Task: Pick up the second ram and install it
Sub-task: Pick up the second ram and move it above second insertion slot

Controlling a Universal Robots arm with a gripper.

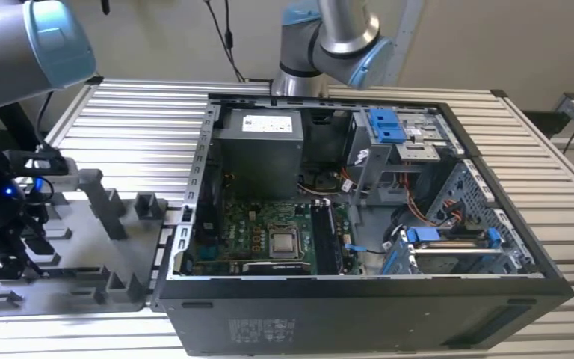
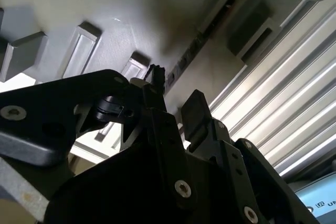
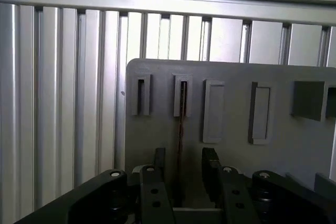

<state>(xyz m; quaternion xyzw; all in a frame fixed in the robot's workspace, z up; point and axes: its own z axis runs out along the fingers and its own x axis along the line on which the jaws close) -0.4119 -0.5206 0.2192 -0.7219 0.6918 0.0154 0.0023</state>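
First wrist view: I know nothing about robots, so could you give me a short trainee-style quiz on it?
1. True or false: the tool is clamped shut on the ram.
2. The ram stands in a slot of: A) the grey holder; B) a cardboard box; C) a drawer.
3. Fill in: the tool's fingers sit one on each ____ of the ram.
Key: 1 false; 2 A; 3 side.
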